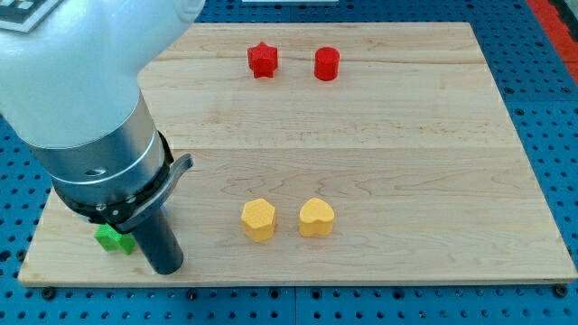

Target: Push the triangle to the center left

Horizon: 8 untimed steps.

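A green block [114, 238] lies near the board's bottom left corner, mostly hidden behind my arm, so its shape is unclear. My tip [165, 268] rests on the board just to the right of the green block, close to it or touching it. The large white and grey arm body [90, 117] covers the view's left side.
A red star block [262, 60] and a red cylinder [326, 64] sit near the view's top centre. A yellow hexagon [258, 219] and a yellow heart [316, 218] sit low in the centre. The wooden board [406, 135] lies on a blue perforated surface.
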{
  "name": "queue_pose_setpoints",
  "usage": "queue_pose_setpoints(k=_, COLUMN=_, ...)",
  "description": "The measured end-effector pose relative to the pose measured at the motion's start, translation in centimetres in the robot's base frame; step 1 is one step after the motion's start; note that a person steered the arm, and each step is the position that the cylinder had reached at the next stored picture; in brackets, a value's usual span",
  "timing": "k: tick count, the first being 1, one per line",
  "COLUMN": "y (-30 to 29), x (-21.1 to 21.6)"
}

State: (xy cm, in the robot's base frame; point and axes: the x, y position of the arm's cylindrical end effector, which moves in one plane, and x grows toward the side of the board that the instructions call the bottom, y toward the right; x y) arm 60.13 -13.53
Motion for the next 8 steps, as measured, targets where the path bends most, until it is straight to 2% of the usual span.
queue_pose_setpoints(k=2, y=-3.3, x=-9.6)
queue_pose_setpoints(k=4, y=-5.3, x=-16.7)
queue_pose_setpoints(k=5, y=-6.1, x=-22.7)
queue_pose_setpoints(k=6, y=-7.7, x=-22.9)
queue_pose_setpoints(k=7, y=-3.1, x=-24.5)
queue_pose_setpoints(k=8, y=-7.3, x=-28.6)
